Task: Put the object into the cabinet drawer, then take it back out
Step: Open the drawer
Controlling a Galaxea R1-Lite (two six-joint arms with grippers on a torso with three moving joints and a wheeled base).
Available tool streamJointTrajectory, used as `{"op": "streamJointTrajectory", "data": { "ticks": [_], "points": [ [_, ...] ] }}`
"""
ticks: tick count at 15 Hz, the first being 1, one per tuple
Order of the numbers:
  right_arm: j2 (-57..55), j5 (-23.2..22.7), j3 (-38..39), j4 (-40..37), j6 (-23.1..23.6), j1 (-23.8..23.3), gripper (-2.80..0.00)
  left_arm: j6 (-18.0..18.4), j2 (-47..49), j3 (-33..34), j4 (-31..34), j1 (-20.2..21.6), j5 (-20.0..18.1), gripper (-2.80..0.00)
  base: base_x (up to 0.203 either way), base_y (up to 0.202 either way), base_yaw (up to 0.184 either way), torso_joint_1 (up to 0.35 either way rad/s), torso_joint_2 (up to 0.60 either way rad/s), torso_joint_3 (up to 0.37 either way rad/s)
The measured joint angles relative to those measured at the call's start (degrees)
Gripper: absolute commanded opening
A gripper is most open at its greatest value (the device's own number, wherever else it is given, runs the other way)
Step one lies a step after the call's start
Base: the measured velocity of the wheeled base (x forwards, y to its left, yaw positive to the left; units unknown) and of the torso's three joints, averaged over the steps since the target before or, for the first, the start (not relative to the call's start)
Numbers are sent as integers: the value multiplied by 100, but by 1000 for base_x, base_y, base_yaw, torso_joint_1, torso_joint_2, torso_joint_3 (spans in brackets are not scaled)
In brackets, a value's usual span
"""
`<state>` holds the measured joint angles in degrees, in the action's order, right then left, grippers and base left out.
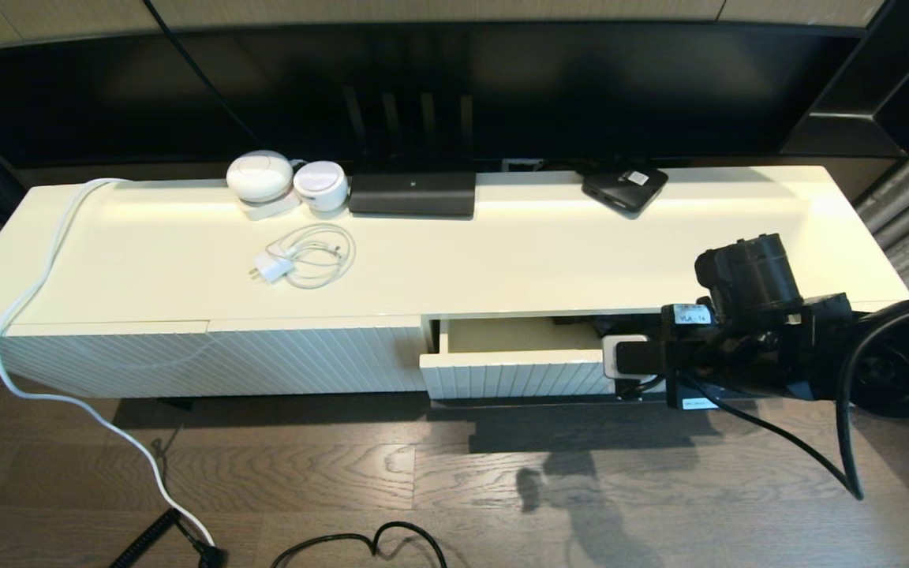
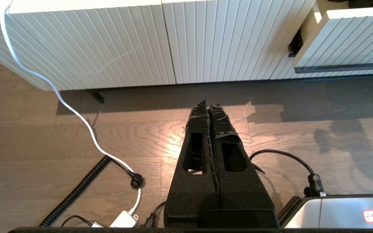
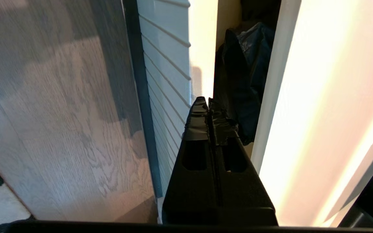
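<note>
Just beside umbrella [image 3: 243, 84], right end effector [image 3: 208, 101], pinched closed

Cabinet top [image 1: 502, 244]: glossy cream, plain. Cabinet drawer [image 1: 514, 377]: cream front with vertical fluting, smooth cream inside, thin dark bar handle [image 2: 343, 68] along its lower edge. Umbrella [image 3: 243, 84]: black, wrinkled fabric with a faint bluish sheen. Right end effector [image 3: 207, 102] and left end effector [image 2: 208, 106]: matt black, tips wrapped in creased black tape. Floor [image 1: 328, 473]: grey-brown wood grain in planks. Two round devices [image 1: 261, 177], charger with coiled cable [image 1: 297, 264] and long cord [image 1: 28, 292]: white. Flat box [image 1: 624, 189]: black, white label.
</note>
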<state>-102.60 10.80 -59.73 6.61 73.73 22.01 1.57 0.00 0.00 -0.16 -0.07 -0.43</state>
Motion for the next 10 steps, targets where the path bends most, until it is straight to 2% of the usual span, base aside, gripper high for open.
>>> {"op": "streamJointTrajectory", "data": {
  "ticks": [10],
  "points": [
    [-155,-17,-22,236,118,-249,-280,-1,0,0,0,0,-1,-280,0,0,0,0,0,0]
  ]
}}
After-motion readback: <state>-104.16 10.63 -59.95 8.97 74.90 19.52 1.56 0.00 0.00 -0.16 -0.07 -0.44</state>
